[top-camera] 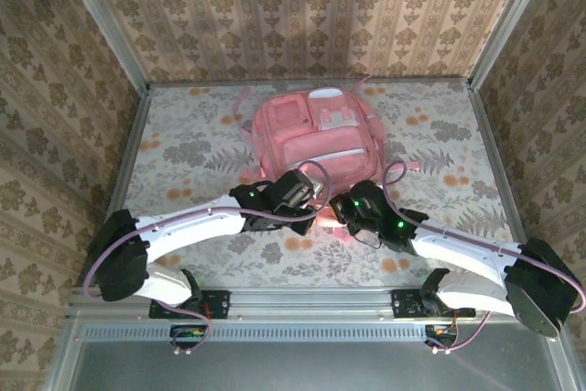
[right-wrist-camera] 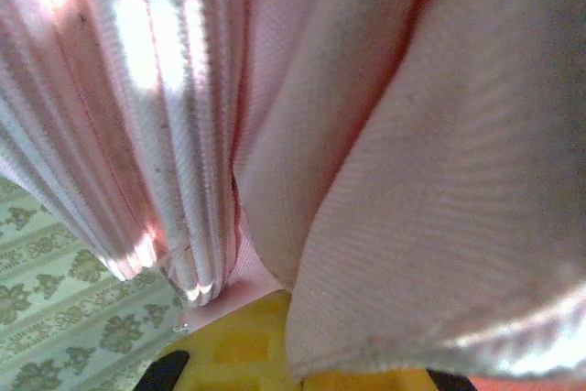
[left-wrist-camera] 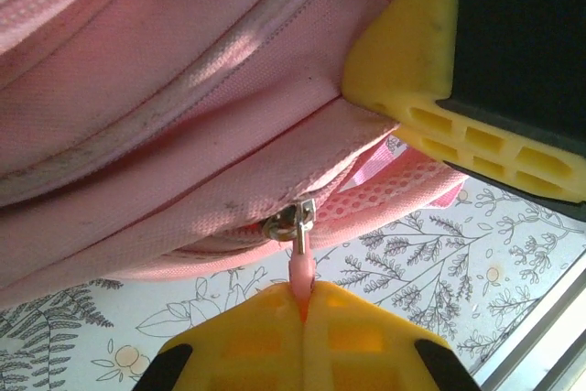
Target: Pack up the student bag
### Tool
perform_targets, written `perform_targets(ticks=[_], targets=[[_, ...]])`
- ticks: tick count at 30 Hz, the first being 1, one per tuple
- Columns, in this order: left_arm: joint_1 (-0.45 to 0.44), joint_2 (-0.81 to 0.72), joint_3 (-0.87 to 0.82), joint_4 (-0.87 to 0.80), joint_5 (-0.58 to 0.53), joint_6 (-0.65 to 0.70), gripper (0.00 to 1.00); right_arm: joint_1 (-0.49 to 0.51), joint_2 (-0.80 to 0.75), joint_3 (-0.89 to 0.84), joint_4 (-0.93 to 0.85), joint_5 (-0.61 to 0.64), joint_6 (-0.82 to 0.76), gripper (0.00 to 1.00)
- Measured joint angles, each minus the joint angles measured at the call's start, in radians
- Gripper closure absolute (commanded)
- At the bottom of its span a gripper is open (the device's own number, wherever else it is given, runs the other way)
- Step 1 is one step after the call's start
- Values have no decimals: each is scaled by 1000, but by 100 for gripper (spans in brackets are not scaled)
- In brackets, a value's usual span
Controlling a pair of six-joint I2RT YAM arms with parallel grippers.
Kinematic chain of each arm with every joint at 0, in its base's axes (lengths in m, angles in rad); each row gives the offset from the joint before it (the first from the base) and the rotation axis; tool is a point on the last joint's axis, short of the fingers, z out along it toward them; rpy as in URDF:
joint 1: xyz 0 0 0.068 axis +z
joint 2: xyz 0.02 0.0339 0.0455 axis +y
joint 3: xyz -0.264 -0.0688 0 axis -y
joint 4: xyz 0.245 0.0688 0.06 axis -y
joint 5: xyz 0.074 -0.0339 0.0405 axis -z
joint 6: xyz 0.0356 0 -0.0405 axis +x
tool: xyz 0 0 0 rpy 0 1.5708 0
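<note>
Because the large soft pink fabric backpack (top-camera: pixel 316 135) lies limp on the floral table (top-camera: pixel 183 135), its pink zip pull (left-wrist-camera: pixel 300 267) is pinched by the left gripper (left-wrist-camera: pixel 302 304), and a sagging fold (right-wrist-camera: pixel 265 180) is clamped by the right gripper (right-wrist-camera: pixel 247 336).

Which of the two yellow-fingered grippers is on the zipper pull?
The left gripper: it is shut on the small pink zipper pull of the soft pink fabric backpack. The right gripper has closed on plain pink fabric, with no pull between its fingers.
</note>
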State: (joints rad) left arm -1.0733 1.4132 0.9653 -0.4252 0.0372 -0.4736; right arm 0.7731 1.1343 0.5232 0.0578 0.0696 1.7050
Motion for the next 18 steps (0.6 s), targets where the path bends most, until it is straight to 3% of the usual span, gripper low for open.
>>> perform_targets(ticks=[18], targets=[[123, -115, -151, 84, -26, -21, 100, -86, -88, -29, -14, -19, -3, 100]])
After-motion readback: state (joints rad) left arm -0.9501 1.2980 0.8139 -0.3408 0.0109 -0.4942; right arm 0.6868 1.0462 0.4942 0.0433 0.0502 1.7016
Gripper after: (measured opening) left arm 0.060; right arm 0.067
